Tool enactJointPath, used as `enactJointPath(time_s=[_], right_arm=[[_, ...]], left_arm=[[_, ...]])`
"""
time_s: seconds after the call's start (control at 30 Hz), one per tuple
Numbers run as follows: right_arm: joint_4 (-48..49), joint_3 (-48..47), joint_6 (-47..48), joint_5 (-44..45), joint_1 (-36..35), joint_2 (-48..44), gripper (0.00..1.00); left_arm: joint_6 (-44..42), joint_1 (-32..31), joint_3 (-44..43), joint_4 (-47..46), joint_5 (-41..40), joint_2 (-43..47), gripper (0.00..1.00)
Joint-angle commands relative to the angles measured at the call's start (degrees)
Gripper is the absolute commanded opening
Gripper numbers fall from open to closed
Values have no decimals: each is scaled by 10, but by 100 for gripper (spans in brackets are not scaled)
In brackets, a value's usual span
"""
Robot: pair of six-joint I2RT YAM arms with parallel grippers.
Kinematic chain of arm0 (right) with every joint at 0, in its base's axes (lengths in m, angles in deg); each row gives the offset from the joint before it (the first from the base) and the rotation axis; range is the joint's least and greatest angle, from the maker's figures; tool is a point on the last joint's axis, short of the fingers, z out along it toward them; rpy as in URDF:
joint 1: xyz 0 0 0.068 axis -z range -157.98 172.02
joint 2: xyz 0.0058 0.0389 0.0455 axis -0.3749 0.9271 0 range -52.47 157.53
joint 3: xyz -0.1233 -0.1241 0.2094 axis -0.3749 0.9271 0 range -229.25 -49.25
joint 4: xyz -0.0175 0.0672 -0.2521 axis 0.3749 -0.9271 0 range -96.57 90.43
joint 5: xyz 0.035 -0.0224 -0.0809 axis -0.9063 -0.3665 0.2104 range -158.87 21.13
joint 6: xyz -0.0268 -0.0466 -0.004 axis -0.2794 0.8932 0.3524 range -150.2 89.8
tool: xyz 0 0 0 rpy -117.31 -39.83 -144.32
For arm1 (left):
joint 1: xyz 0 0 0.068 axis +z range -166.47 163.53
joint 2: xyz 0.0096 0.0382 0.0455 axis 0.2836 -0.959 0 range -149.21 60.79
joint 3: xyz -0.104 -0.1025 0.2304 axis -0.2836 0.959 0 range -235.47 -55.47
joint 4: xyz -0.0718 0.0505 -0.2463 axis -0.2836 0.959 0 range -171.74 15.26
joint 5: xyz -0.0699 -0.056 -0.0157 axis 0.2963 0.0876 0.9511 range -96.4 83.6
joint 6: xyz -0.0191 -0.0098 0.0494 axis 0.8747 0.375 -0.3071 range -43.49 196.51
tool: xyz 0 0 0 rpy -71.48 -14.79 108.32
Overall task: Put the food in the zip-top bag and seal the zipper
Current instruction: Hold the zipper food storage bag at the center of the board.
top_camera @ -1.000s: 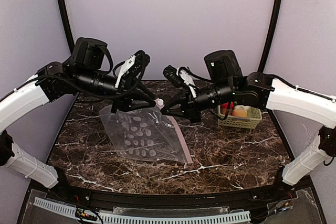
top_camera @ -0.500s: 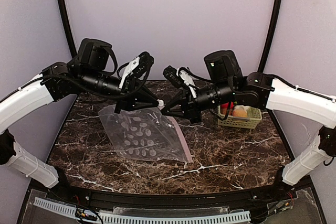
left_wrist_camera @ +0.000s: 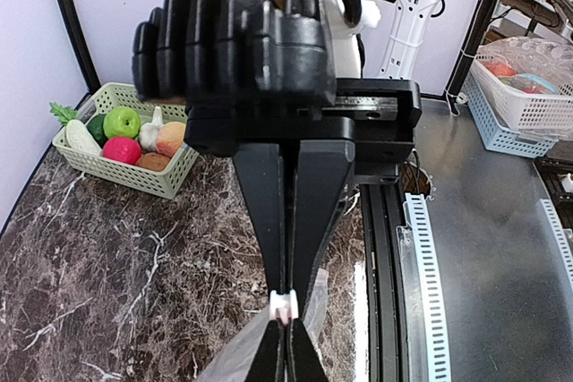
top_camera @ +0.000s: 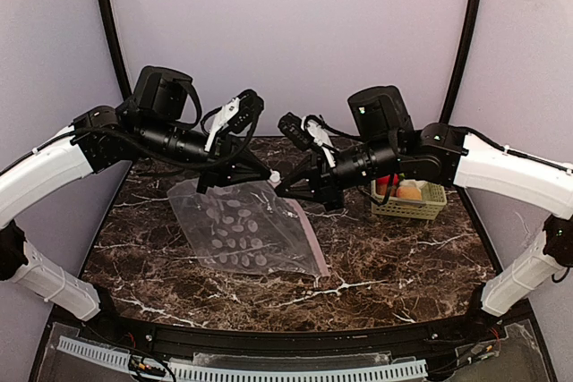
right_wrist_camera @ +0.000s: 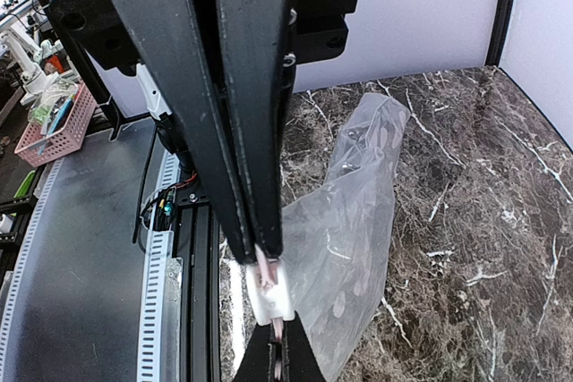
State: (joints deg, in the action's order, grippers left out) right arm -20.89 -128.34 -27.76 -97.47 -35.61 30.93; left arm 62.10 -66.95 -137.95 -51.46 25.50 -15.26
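At the left, left gripper [top_camera: 266,174] was clamped shut on the raised far corner of the zip-top bag [top_camera: 237,230], at the zipper [top_camera: 307,239] end by the white slider [right_wrist_camera: 269,291]. Bag body lay on the marble table [top_camera: 394,257]. right gripper [top_camera: 280,187] pinched the same corner, tips meeting. food [top_camera: 409,191] sat in the green basket [top_camera: 428,212], far right.

Left tool [left_wrist_camera: 283,346], right tool [right_wrist_camera: 274,351]: both clamped.

White shells noted on left arm [top_camera: 40,172] and right arm [top_camera: 506,167]; joints, looped cables [top_camera: 191,100] black. Left tool [top_camera: 267,174], right tool [top_camera: 279,187] seen tapered, black.
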Motion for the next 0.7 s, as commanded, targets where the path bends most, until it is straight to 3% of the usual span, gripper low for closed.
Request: enactJointPath(time_s=[0.0,0.03,0.2,0.3,0.47,0.67], right_arm=[[20,-5,-9,5,2,-11,0],[24,-2,-13,9,2,-14,1],[70,42,-24,37,5,-45,43],[122,82,-50,52,9,-74,56],[170,106,-62,50,8,-96,57],[157,72,-46,43,-13,-77,55]], left_arm=[[-10,-1,1,12,17,3,1],[-11,0,3,10,20,3,1],[-26,0,5,-10,31,-4,1],[-33,1,22,-47,37,0,1],[-20,11,77,-101,64,33,1],[-6,14,140,-154,58,82,1]])
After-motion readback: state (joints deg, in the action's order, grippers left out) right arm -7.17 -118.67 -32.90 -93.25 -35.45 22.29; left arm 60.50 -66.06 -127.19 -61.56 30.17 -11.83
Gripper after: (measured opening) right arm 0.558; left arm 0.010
